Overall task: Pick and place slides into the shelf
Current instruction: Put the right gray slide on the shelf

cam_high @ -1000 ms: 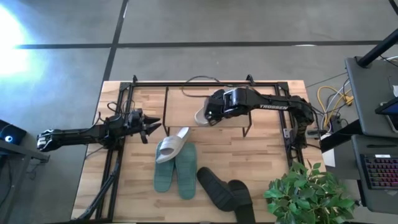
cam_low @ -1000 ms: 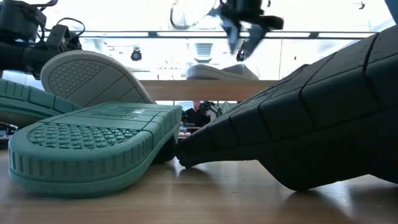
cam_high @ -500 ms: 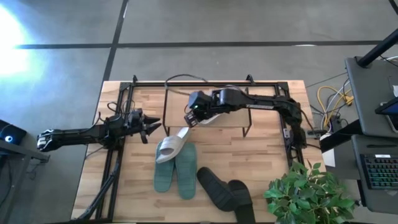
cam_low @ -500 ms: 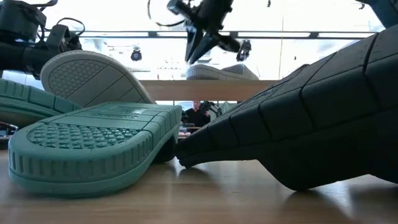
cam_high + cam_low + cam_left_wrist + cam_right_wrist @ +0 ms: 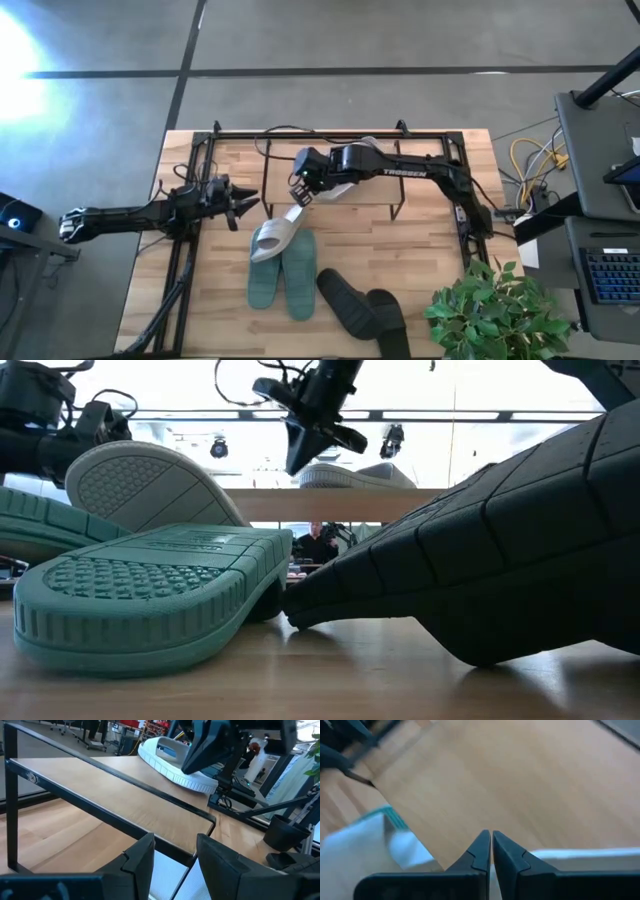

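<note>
One white slide (image 5: 335, 187) sits on the wooden top of the low black shelf (image 5: 375, 196) near the back of the table (image 5: 420, 260). The other white slide (image 5: 275, 236) lies tilted across the teal pair (image 5: 282, 272) in front of the shelf, with the black pair (image 5: 362, 305) beside them. The right gripper (image 5: 298, 193) hovers over the shelf's left end, fingers closed and empty. The left gripper (image 5: 243, 205) waits at the table's left side, fingers partly apart, holding nothing.

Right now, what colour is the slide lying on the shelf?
White: the slide on the shelf shows best in the left wrist view.
</note>
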